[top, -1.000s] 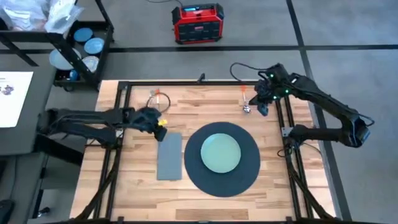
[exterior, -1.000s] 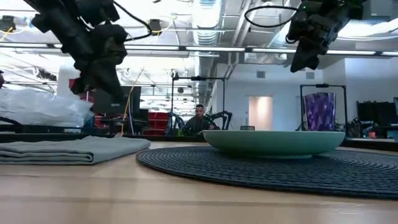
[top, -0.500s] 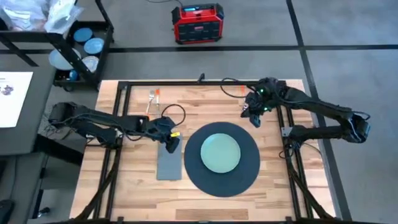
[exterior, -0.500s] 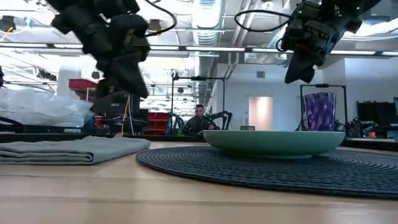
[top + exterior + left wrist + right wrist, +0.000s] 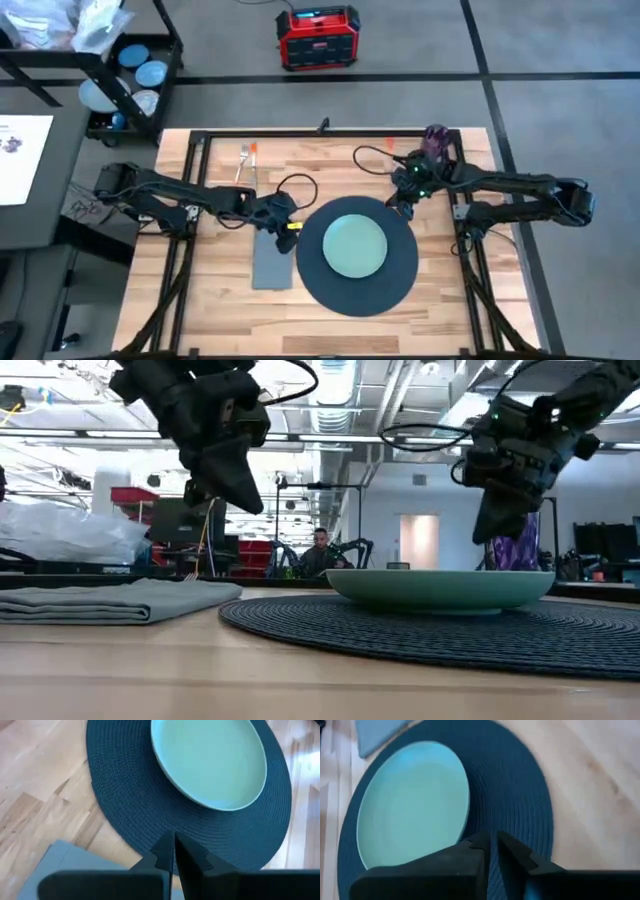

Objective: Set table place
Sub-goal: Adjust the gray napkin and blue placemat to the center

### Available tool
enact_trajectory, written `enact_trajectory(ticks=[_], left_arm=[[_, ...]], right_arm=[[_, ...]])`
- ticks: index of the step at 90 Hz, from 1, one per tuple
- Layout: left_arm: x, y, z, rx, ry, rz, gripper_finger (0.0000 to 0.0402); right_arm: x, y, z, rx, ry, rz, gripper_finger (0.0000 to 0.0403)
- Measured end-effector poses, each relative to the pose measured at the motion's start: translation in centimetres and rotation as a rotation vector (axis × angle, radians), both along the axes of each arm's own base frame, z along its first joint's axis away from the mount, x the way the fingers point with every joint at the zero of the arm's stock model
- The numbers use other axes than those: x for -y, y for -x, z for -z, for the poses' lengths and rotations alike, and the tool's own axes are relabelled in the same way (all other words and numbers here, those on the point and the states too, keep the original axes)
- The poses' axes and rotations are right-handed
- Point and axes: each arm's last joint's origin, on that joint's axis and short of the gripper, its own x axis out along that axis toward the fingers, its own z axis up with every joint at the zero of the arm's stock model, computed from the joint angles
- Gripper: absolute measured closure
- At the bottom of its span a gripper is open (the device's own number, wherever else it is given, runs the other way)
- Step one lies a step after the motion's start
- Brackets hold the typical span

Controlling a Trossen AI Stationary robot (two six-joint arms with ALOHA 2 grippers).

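- Two closed tools: left tool (image 5: 283, 222) over napkin (image 5: 272, 262), right tool (image 5: 404, 193) over mat (image 5: 405, 262).
- Risk: right arm's elbow may topple cup (image 5: 436, 138) behind it.

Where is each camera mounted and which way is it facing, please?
High view: overhead, looking straight down on the table; left arm and right arm both show.
Low view: table-top height, level across the mat and plate into the room; both arms hang from above.
Left wrist view: on the left arm, facing down at plate and mat past its shut jaws.
Right wrist view: likewise on the right arm, jaws shut.
Shared: all four show plate and mat.
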Motion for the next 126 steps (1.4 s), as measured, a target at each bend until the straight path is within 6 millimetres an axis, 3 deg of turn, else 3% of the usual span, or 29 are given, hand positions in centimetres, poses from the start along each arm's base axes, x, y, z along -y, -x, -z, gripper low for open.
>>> enact_trajectory(ticks=[34,59,95,114,126], left_arm=[[-0.1,0.1,0.1,-0.013,0.003,-0.008,0.0401],[-0.1,0.1,0.1,-0.013,-0.007,0.001,0.0401],[0.3,0.1,0.0,-0.013,0.004,0.003,0.0401],[0.6,0.2,0.0,-0.014,0.010,0.009,0.0401],[0.6,0.2,0.0,-0.013,0.008,0.010,0.0401]], right_arm=[[-1.4,-0.1,1.1,-0.047,-0.007,0.012,0.0402],[-3.3,0.5,3.5,-0.070,-0.100,0.047,0.0403],[-4.6,0.4,3.7,-0.111,-0.116,0.019,0.0403],[-4.7,1.8,5.1,-0.326,-0.163,0.094,0.0403],[-5.1,1.7,5.2,-0.349,-0.174,0.081,0.0403]])
